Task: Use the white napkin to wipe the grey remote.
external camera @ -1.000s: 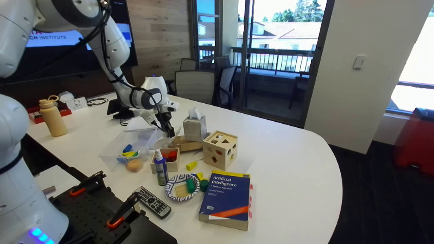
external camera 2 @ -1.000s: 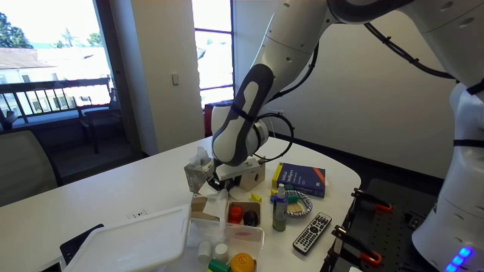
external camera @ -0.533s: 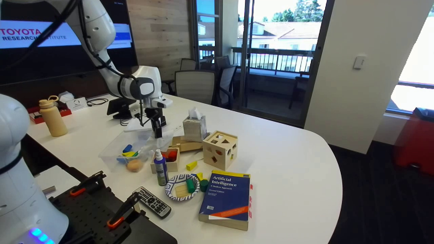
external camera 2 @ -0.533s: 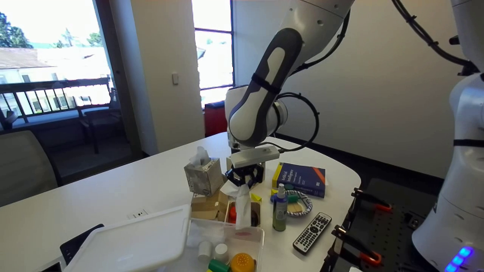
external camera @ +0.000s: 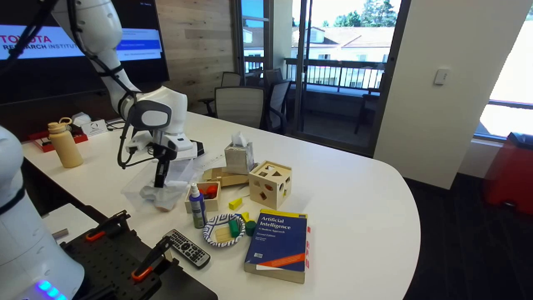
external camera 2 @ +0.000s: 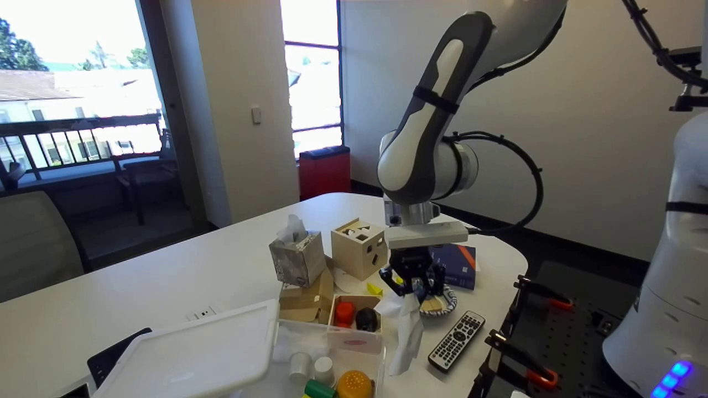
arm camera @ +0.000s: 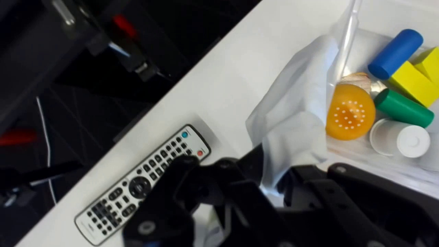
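Observation:
My gripper (external camera: 159, 183) is shut on the white napkin (external camera 2: 408, 334) and holds it up, hanging loosely below the fingers. The gripper (external camera 2: 415, 288) also shows in an exterior view, close to the remote. The grey remote (external camera 2: 457, 340) lies flat on the table, apart from the napkin. It shows in both exterior views (external camera: 188, 249). In the wrist view the napkin (arm camera: 291, 116) hangs from between the fingers (arm camera: 271, 171). The remote (arm camera: 132, 202) lies to the left there, its upper right part partly behind a finger linkage.
A clear bin (external camera 2: 368, 338) with toys stands beside the napkin. A spray bottle (external camera: 197, 208), patterned plate (external camera: 208, 238), wooden box (external camera: 214, 204), shape cube (external camera: 270, 185), tissue box (external camera: 237, 160) and blue book (external camera: 277, 241) share the table (external camera: 354, 216). A black clamp (external camera: 152, 258) sits beside the remote.
My gripper has moved away from the tissue box toward the remote and the robot's base, carrying the napkin. The remote and the other table objects have not moved.

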`<move>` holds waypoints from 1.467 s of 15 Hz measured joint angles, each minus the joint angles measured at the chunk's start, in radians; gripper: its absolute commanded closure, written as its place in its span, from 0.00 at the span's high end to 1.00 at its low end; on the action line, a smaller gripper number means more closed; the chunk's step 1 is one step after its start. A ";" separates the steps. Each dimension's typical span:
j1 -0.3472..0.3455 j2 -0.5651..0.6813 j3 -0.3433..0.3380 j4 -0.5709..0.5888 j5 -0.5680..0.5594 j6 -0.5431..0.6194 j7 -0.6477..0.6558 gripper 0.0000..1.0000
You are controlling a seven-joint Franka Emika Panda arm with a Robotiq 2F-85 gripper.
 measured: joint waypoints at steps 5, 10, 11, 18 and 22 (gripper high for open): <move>-0.035 -0.009 -0.031 -0.089 -0.004 0.010 0.099 0.01; -0.036 0.032 -0.077 -0.100 -0.076 0.014 0.243 0.01; -0.036 0.045 -0.085 -0.099 -0.092 0.015 0.270 0.01; -0.050 0.196 -0.098 -0.049 -0.110 0.153 0.300 0.01; -0.078 0.296 -0.077 0.003 -0.089 0.177 0.294 0.01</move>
